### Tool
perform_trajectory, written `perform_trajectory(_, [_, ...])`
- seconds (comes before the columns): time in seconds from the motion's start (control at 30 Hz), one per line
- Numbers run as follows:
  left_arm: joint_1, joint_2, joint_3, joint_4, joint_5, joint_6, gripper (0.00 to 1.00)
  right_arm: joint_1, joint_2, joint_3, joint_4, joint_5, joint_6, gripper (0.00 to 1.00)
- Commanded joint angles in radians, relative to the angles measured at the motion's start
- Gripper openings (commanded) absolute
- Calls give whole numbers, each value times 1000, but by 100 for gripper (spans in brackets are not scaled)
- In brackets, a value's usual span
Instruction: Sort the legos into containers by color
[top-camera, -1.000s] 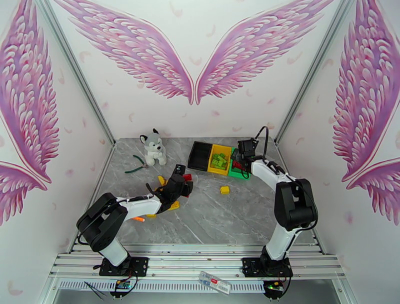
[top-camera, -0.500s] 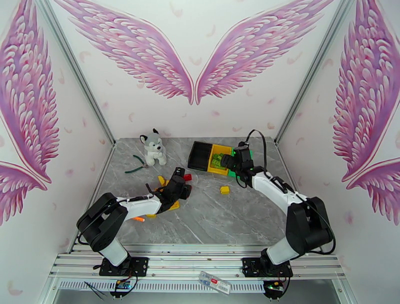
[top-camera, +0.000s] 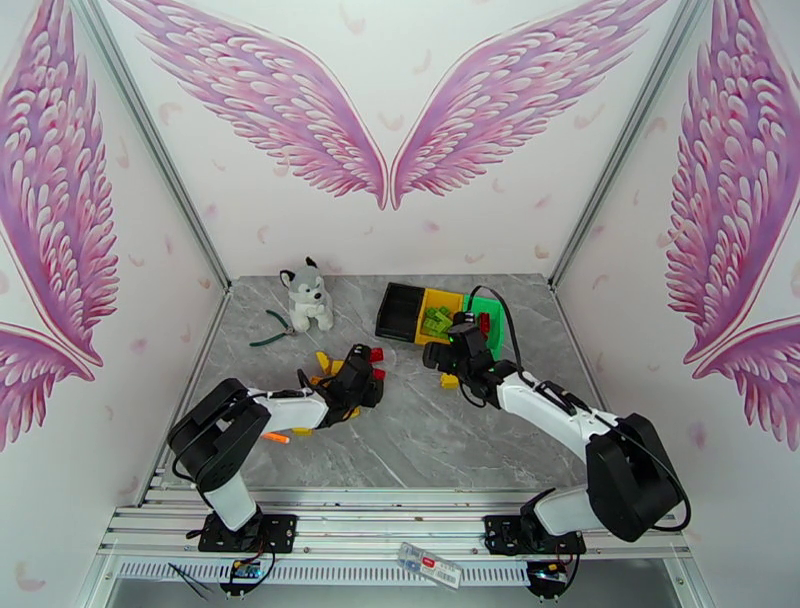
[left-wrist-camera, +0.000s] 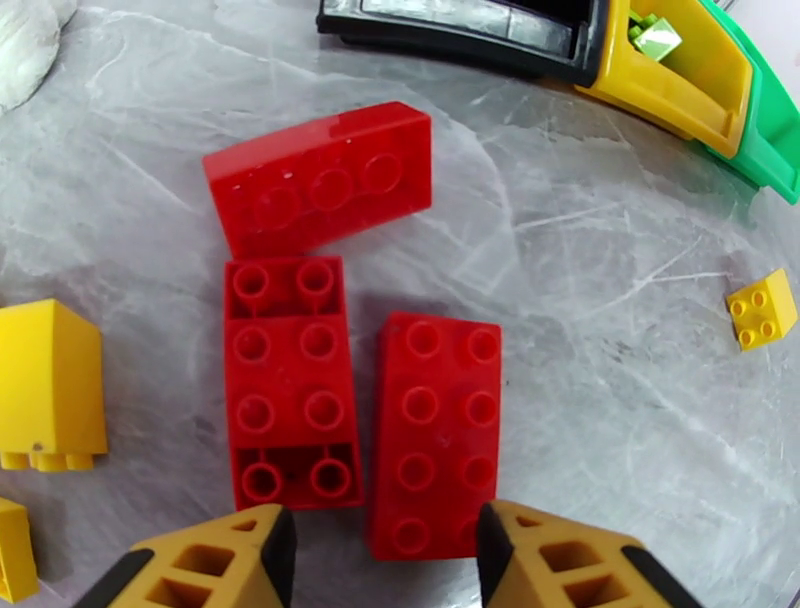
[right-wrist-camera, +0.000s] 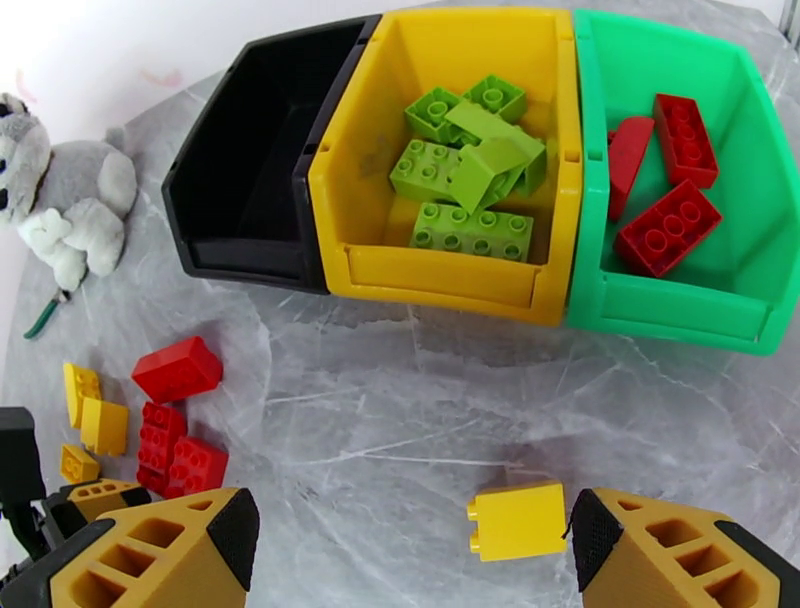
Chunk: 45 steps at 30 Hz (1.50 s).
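Left wrist view crops the left fingers (left-wrist-camera: 215, 560), spread over red legos (left-wrist-camera: 290, 380) (right fingers (right-wrist-camera: 660, 550) spread too).

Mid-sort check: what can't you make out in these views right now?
Black bin: floor lost in shadow, right wrist view.
Yellow lego: right wrist view cannot settle whether a finger of the right gripper touches it.
Orange marker: largely under the left arm, top view.
Pliers: partly hidden behind the plush dog, right wrist view.
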Motion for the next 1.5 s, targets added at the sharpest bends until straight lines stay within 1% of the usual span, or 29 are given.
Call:
perform_trajectory(0.0, [-9,75,20,-78,7,3,54,7,-38,-27,9,9,13,88])
perform_trajectory(0.17, [-19,86,39,-89,-15,3,53,6,-47,-42,7,20,10,89])
perform_trajectory(0.23, [-25,57,28,-84,-28,3,57,7,-47,-44,7,22,11,89])
perform_trajectory(0.5, [-61,-90,11,-125,-54,25,65,8,-44,-47,13,17,14,89])
perform_trajectory(0.63, [-74,-97,24,-152,-57,30,66,7,-45,-53,17,16,15,89])
perform_trajectory(0.77, [-81,-61,45,-172,-64,42,66,7,-51,-60,18,15,13,89])
perform_trajectory(1.03, [-85,49,115,-183,-59,56,62,6,-87,-95,13,17,15,93])
perform_trajectory(1.23, [-87,117,175,-198,-92,68,59,6,-126,-136,9,18,29,94])
perform_trajectory(1.33, [-87,140,203,-209,-99,76,55,6,-137,-148,8,18,33,94])
perform_trajectory(1.47, [-87,152,223,-218,-98,82,44,5,-148,-156,5,26,36,94])
